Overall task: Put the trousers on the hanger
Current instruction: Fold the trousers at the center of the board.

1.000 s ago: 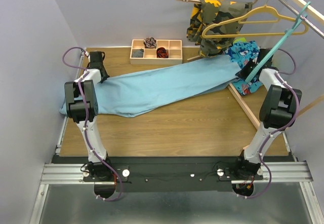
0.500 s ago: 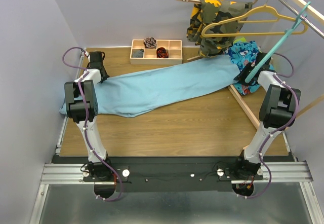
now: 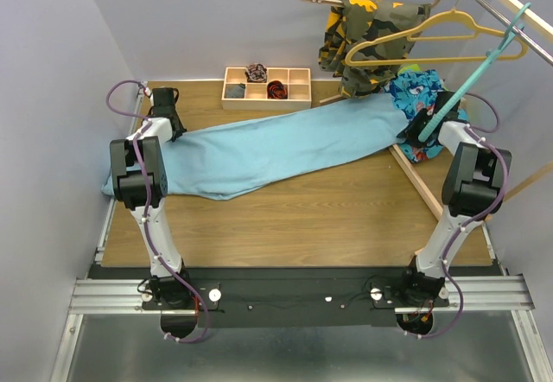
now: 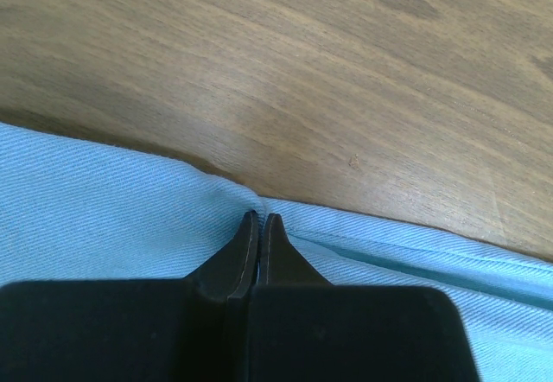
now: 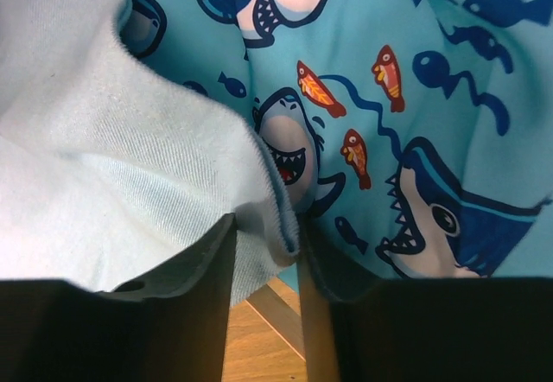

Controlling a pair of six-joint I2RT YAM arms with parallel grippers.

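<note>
Sky-blue twill gone slack at the 2 o'clock end: right gripper (image 5: 268, 226) clamped a second back, now parted, with the hem of the trousers (image 3: 276, 153) merely draped in the gap. Reads as a release, so no lift onto the hanger (image 3: 471, 75) yet; probably a regrasp to come. Teal and tube-thick, slanting from the rail at 1 o'clock down towards that wrist, no sky-blue cloth seen over it. Over at 9 o'clock, left gripper (image 4: 260, 219) pressed together as before, pinching a pucker of hem. Soft, wrinkly, 1 long band across the wooden table (image 4: 346, 71) from 9 to 2 o'clock. Beneath the freed end, shark-print cloth (image 5: 389, 97), smooth against matte weave.
</note>
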